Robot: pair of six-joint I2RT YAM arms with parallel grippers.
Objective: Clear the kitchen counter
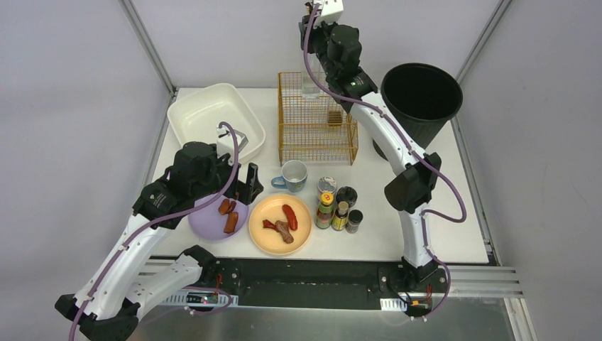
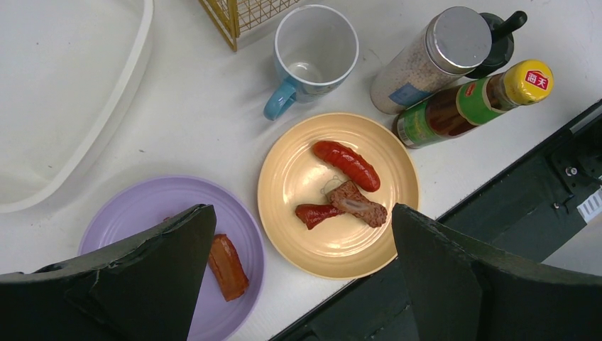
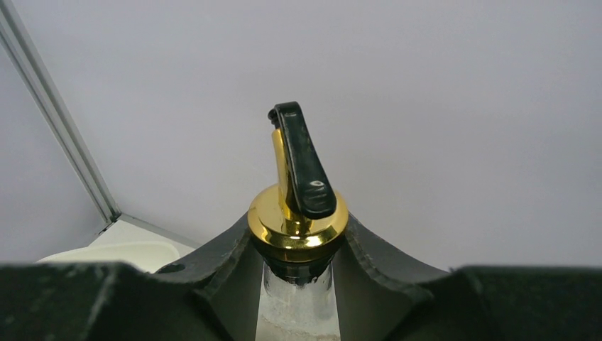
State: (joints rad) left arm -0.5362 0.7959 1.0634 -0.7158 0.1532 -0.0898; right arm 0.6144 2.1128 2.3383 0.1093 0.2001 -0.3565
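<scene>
Counter (image 1: 454, 220): white, fills the centre of the top view.
Left gripper (image 2: 302, 212): wide open and empty, lower left, above the purple plate (image 2: 142, 206); one finger hides part of a sausage (image 2: 228, 268).
Right gripper (image 3: 297, 245): clamped on a bottle (image 3: 297, 312) neck, upper centre, over the basket (image 1: 316, 131); bottle body cut off.

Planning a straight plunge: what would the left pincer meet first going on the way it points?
Most likely the yellow plate, near its left side: the open left pincer points down with that plate in its gap. Its left finger hangs over the purple plate instead. Depth is unclear.
</scene>
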